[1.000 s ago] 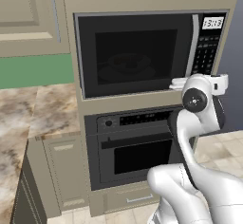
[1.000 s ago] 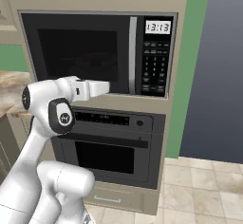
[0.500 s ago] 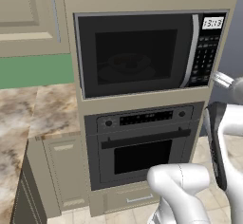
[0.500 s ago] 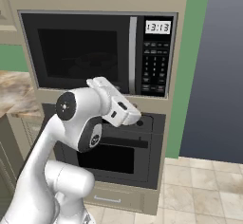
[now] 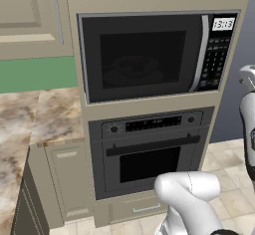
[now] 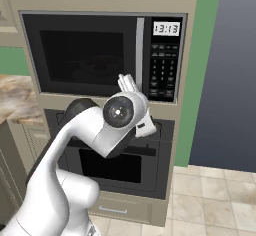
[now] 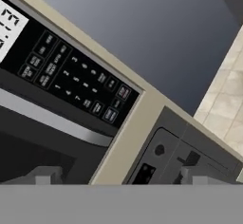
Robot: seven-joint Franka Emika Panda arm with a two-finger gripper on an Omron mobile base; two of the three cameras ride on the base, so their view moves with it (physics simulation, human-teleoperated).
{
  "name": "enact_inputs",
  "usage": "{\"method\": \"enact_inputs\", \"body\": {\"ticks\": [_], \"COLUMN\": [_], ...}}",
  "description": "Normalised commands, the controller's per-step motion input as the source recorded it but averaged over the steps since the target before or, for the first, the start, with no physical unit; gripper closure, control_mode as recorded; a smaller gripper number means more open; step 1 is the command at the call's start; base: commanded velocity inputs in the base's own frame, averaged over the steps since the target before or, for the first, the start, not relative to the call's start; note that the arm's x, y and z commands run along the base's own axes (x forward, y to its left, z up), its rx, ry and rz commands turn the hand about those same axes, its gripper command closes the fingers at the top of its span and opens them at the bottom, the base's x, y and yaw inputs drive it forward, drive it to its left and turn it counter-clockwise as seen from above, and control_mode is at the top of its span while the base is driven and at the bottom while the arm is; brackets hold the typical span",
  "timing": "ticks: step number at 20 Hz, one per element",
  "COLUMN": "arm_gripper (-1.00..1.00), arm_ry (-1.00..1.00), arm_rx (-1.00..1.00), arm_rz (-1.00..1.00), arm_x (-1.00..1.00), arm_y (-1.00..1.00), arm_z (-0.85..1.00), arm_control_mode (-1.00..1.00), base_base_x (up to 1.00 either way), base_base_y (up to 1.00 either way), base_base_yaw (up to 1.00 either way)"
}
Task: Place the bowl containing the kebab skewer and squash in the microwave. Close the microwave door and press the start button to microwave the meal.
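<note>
One step looks left: the microwave door (image 5: 142, 57) is shut with the bowl (image 5: 133, 65) dimly visible behind its glass, so what remains is pressing start. The keypad (image 7: 78, 86) sits right of the handle (image 6: 140, 55), under the clock (image 6: 166, 28). In the hand view the gripper (image 7: 116, 176) hangs near the microwave's (image 6: 102, 52) lower right corner — its tips well apart, holding nothing. I would draw them together, aim at one bottom-row button — which one is start is unreadable — and push straight in.
</note>
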Motion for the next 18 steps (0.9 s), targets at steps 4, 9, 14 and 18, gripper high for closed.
{"method": "enact_inputs", "body": {"ticks": [4,9,14,18], "arm_gripper": [-1.0,1.0,1.0,1.0], "arm_ry": [-0.02,0.0,0.0,0.0], "arm_rx": [0.11,0.05,0.02,0.05], "arm_rz": [0.15,0.13,0.08,0.0], "arm_x": [0.0,0.08,0.19,0.31], "arm_y": [0.12,0.29,0.2,0.0], "arm_z": [-0.06,0.0,-0.02,-0.11], "arm_control_mode": [-1.0,-1.0,-1.0,-1.0], "base_base_x": [0.0,0.0,0.0,0.0], "base_base_y": [0.0,0.0,0.0,0.0], "base_base_yaw": [0.0,0.0,0.0,0.0]}}
